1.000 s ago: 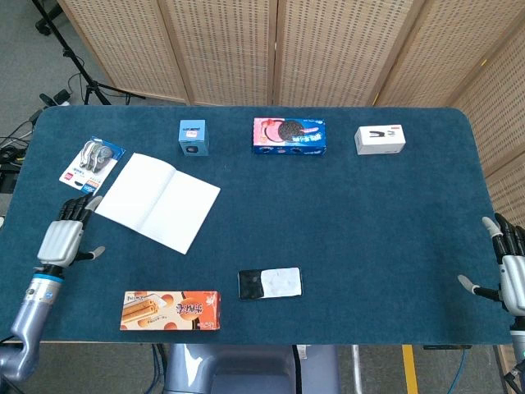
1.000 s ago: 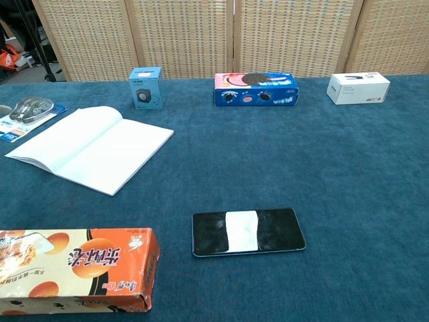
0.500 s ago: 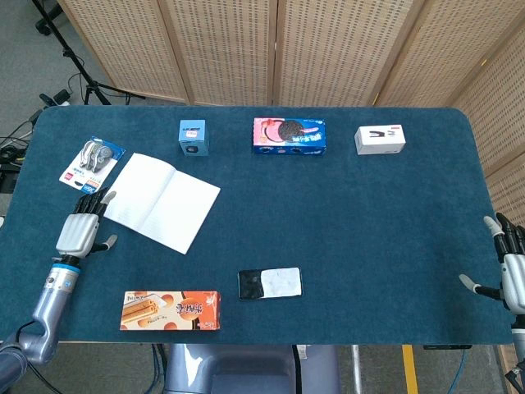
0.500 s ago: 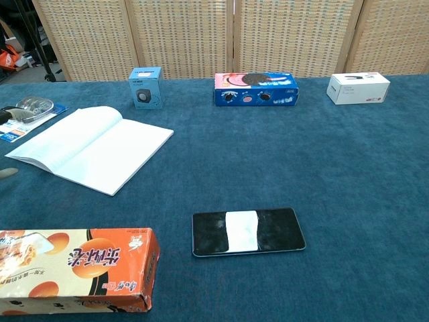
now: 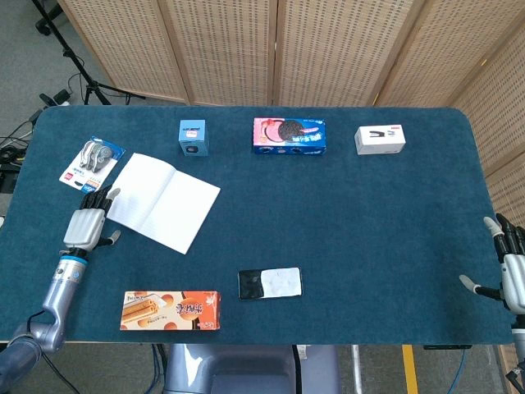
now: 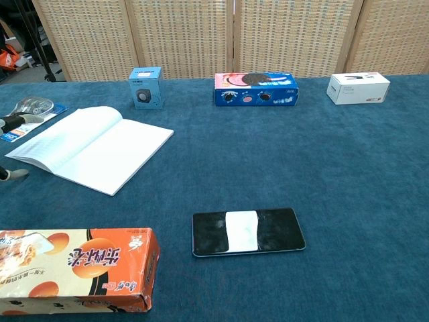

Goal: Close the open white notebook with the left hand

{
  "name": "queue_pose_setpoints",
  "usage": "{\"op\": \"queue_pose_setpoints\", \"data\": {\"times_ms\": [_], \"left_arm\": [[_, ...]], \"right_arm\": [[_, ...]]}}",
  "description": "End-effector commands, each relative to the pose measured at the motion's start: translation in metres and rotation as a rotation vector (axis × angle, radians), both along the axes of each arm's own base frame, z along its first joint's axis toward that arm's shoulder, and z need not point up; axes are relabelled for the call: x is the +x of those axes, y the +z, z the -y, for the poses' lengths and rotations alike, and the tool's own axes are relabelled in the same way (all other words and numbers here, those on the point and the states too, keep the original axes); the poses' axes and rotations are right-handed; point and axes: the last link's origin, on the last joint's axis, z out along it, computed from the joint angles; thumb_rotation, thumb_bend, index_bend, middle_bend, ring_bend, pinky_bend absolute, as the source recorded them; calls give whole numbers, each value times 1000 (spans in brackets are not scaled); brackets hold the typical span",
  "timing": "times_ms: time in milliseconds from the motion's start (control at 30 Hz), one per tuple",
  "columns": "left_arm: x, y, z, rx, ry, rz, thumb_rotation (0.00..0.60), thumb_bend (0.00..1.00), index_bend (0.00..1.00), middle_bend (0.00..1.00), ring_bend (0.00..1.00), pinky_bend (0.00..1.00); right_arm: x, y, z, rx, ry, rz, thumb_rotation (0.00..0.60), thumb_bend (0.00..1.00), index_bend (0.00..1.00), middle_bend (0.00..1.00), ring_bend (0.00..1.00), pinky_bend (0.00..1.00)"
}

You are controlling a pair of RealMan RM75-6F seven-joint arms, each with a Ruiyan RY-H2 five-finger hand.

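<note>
The white notebook (image 5: 164,201) lies open and flat on the blue table, left of centre; it also shows in the chest view, notebook (image 6: 94,147). My left hand (image 5: 86,222) is just off the notebook's left edge, fingers spread and pointing toward it, holding nothing. In the chest view only a fingertip of the left hand (image 6: 13,174) and part of another show at the left border. My right hand (image 5: 510,271) hovers at the table's far right edge, fingers apart and empty.
A packaged item (image 5: 91,160) lies behind the left hand. A small blue box (image 5: 194,137), a cookie box (image 5: 289,136) and a white box (image 5: 380,139) line the back. A phone (image 5: 270,283) and an orange snack box (image 5: 171,309) lie near the front.
My left hand has moved forward and to the right, closing in on the notebook's left edge. The right hand and the notebook have not moved.
</note>
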Motion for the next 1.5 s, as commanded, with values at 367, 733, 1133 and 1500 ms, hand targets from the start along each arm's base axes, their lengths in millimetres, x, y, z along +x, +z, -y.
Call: {"op": "queue_pose_setpoints", "data": {"times_ms": [367, 733, 1133, 1500], "left_arm": [[1, -4, -14, 17, 18, 2, 600, 283, 0, 0, 0, 0], [7, -10, -23, 10, 19, -11, 600, 326, 0, 0, 0, 0], [10, -6, -24, 41, -33, -70, 600, 413, 0, 0, 0, 0], [34, 13, -24, 117, -297, -295, 600, 413, 0, 0, 0, 0]], "right_arm": [[-2, 0, 2, 2, -10, 1, 600, 0, 0, 0, 0, 0], [-3, 0, 2, 3, -14, 0, 600, 0, 0, 0, 0, 0], [-3, 0, 2, 5, -13, 4, 600, 0, 0, 0, 0, 0], [-2, 0, 1, 10, -14, 8, 600, 0, 0, 0, 0, 0]]}}
